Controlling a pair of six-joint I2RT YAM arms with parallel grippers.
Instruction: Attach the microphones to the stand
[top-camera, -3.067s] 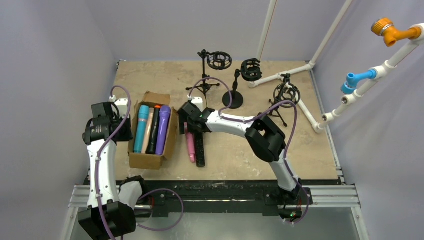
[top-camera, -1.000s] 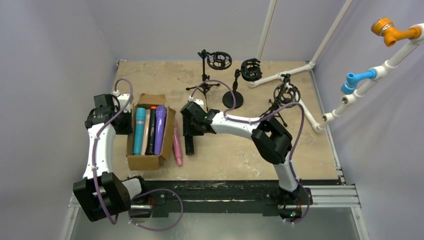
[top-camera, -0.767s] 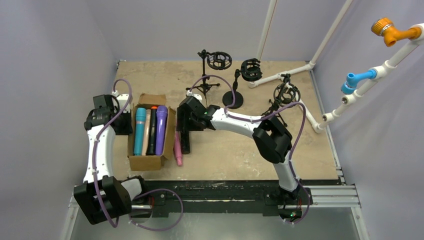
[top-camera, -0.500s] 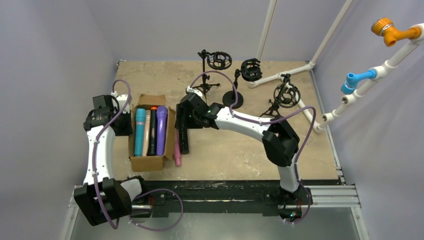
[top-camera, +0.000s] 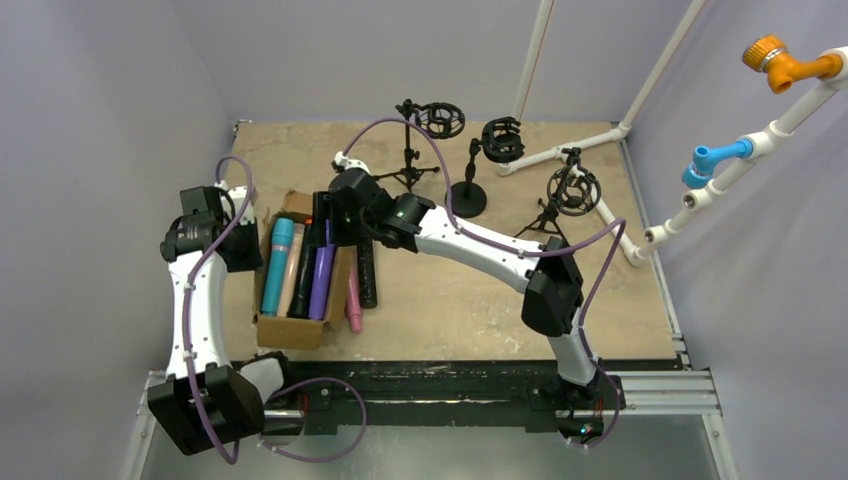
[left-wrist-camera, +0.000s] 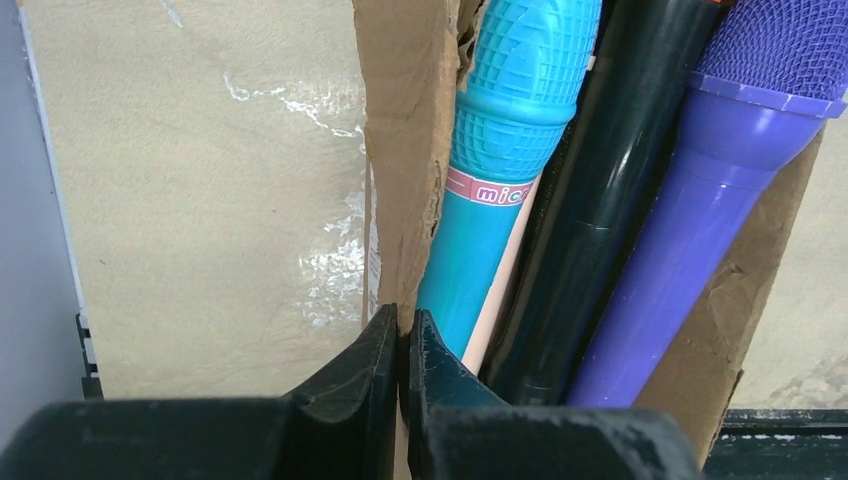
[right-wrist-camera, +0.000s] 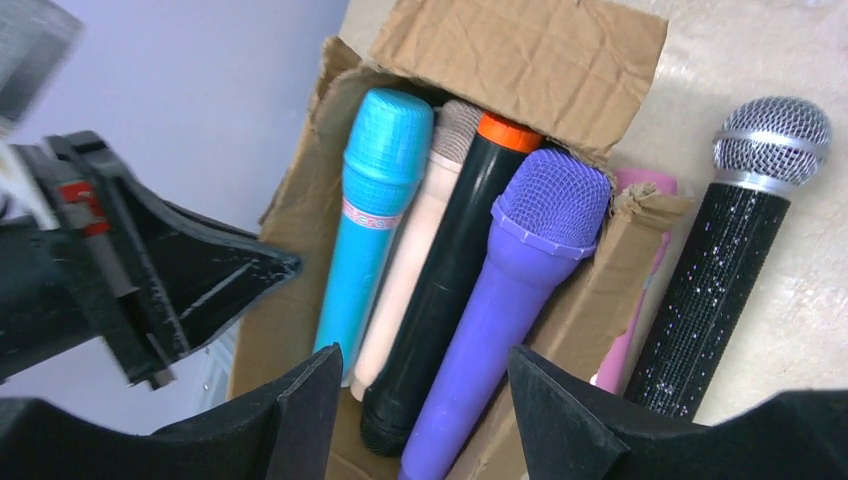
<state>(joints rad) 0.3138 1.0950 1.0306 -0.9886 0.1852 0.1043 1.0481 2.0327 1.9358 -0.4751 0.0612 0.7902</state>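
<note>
Cardboard box held four mics side by side and touching, heads toward its far end: teal mic at the left wall, then peach mic, black mic and purple mic; left gripper was pinched nearly closed on the box's torn left wall, probably to steady it during a pull; right gripper hung above the box, fingers spread wide and holding nothing, roughly over the purple and black mics; inside the box the mics sat so tight that fingers had little gap to enter, and the purple mic lay against the sagging right wall; just outside that wall lay pink mic, squeezed between it and glitter mic; stands waited unloaded well beyond the box's far right corner, with bare table between for a carry.
</note>
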